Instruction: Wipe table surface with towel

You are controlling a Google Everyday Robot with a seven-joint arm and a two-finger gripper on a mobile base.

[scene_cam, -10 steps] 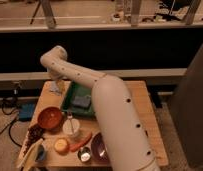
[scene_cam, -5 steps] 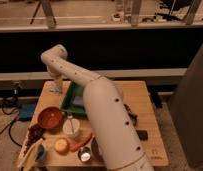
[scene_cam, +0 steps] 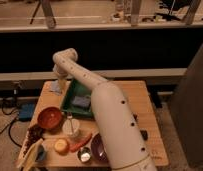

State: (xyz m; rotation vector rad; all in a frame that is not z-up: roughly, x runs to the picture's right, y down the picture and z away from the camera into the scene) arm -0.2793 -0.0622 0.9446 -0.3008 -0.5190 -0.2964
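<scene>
A pale bluish towel (scene_cam: 55, 88) lies on the far left part of the wooden table (scene_cam: 137, 100), beside a green tray (scene_cam: 70, 100). My white arm (scene_cam: 112, 125) rises from the front of the table, bends at an elbow above the far edge and drops to the gripper (scene_cam: 59, 80), which is right over the towel, well above it. The arm hides much of the middle of the table.
The green tray holds a grey block (scene_cam: 81, 102). In front stand a red bowl (scene_cam: 49, 118), a white cup (scene_cam: 72, 127), an orange (scene_cam: 61, 146), a carrot (scene_cam: 81, 142), a dark bowl (scene_cam: 96, 147), a can (scene_cam: 85, 156) and a banana (scene_cam: 29, 156). A blue box (scene_cam: 26, 111) lies on the floor to the left.
The forearm swung left and then back right, and the elbow moved slightly right. The gripper stays above the towel on the far left of the table.
</scene>
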